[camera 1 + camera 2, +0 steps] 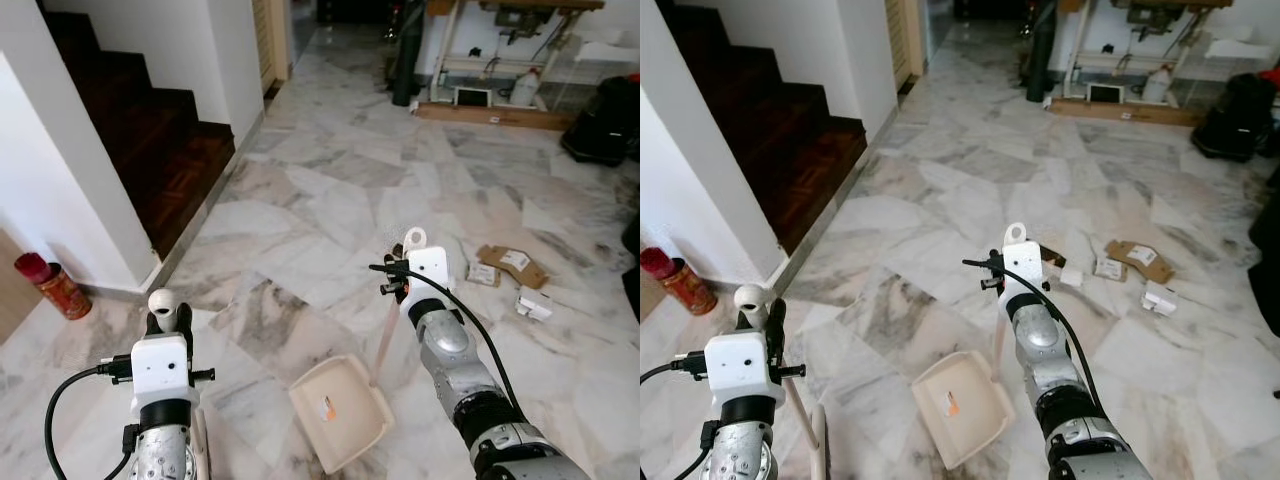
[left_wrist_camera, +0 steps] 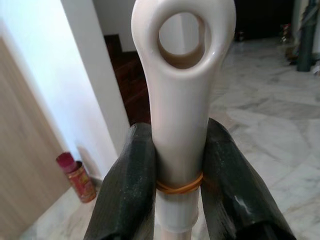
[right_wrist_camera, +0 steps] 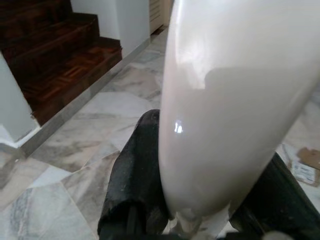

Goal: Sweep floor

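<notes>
Left wrist view: left gripper [image 2: 179, 185] clamps broom handle [image 2: 181, 100].

broom head: cut off below frame | litter [image 1: 512, 268]: too small to identify | dustpan handle [image 3: 235, 100]: blurred

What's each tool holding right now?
Left tool: closed on the broom handle.
Right tool: closed on the dustpan handle.

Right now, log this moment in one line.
left gripper: shut on broom handle | right gripper: shut on dustpan handle | dustpan: on floor | scraps: unswept
</notes>
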`<state>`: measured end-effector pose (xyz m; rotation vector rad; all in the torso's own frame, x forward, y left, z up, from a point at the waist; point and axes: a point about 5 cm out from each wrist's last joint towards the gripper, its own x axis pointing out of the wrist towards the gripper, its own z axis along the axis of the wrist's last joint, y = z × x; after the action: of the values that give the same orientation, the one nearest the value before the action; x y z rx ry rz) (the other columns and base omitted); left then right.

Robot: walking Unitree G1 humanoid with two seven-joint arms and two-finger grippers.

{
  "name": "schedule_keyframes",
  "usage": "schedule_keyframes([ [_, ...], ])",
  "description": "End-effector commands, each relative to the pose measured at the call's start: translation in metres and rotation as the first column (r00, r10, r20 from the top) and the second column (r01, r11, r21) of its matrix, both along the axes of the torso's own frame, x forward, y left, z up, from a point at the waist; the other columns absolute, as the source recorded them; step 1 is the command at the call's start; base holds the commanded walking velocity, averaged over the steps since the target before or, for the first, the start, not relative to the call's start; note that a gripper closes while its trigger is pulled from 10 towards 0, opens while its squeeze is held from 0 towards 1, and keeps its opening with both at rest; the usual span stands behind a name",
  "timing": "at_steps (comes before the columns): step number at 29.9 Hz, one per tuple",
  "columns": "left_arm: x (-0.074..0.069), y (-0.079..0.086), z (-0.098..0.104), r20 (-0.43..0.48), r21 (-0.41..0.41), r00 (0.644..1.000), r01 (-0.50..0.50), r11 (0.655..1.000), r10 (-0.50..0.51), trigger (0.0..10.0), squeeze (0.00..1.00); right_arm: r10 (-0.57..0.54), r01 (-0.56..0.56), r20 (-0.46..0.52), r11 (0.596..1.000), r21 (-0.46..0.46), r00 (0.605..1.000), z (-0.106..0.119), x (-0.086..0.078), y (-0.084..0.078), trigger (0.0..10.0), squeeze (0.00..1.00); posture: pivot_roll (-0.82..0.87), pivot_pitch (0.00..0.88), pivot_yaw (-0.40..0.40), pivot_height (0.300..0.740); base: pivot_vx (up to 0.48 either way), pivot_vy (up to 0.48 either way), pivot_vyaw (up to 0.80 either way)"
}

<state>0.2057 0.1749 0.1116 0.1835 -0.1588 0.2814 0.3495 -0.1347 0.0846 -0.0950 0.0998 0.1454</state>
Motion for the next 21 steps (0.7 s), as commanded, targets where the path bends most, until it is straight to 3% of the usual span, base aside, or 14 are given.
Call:
schedule_keyframes([
  [1, -0.0001, 0.0025, 0.0098, 0.035, 0.011, 0.999, -0.006, 1.0, 0.006, 10.0, 0.0, 0.019, -0.02, 0.076, 1.0, 0.016, 0.997, 0.0158, 0.0048, 0.0059, 10.0, 0.0, -0.15, 0.06, 0.013, 0.74, 0.356, 0.0, 0.0],
  [21, 0.0008, 0.0035, 0.0097, 0.032, 0.01, 0.999, -0.01, 1.0, 0.009, 10.0, 0.0, 0.027, -0.028, 0.071, 0.999, 0.024, 0.997, 0.0182, 0.0067, 0.0069, 10.0, 0.0, -0.15, 0.078, 0.01, 0.74, 0.361, 0.0, 0.0],
])
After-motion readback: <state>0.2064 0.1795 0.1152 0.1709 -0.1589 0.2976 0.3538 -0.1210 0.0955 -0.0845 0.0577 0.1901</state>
